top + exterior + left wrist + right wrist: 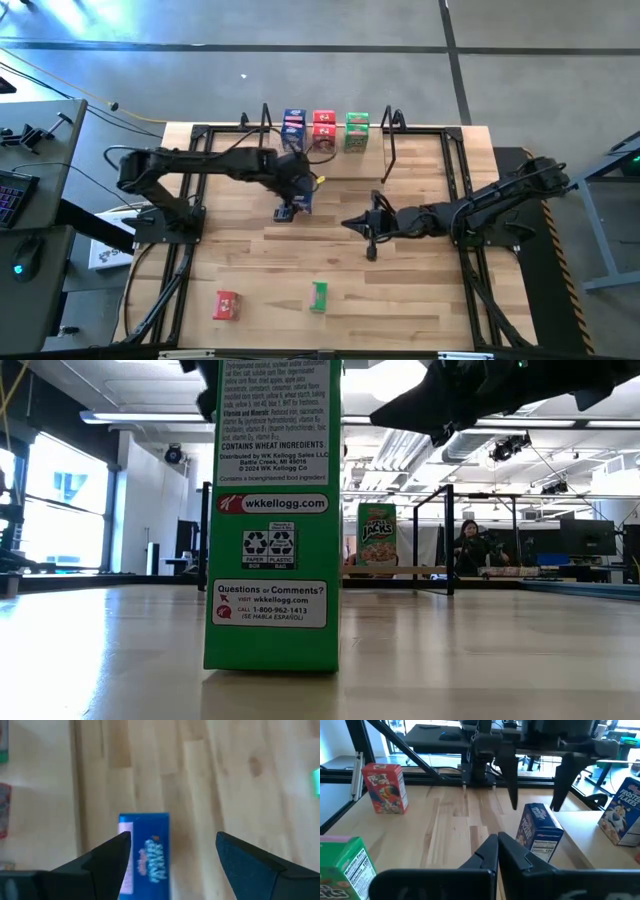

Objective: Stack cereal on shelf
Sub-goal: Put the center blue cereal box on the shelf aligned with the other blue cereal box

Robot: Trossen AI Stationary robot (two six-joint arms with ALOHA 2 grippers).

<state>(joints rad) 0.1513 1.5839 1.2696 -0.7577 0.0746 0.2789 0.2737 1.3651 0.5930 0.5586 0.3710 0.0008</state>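
A blue cereal box (145,854) stands upright on the table's middle (303,203). My left gripper (172,837) hangs open just above it, fingers on either side of its top and clear of it, as the right wrist view shows (535,805). My right gripper (365,226) is shut and holds nothing; it hovers to the right of that box, pointing at it (497,845). On the shelf (420,570) at the far edge stand blue (293,125), red (323,128) and green (356,130) boxes. A red box (227,305) and a green box (318,296) stand near the front edge.
The near green box (272,510) fills the low view's middle. The shelf's black wire end frames (393,125) rise at the far edge. Bare planks lie between the middle box and the front boxes. A person (467,545) sits far off in the room behind.
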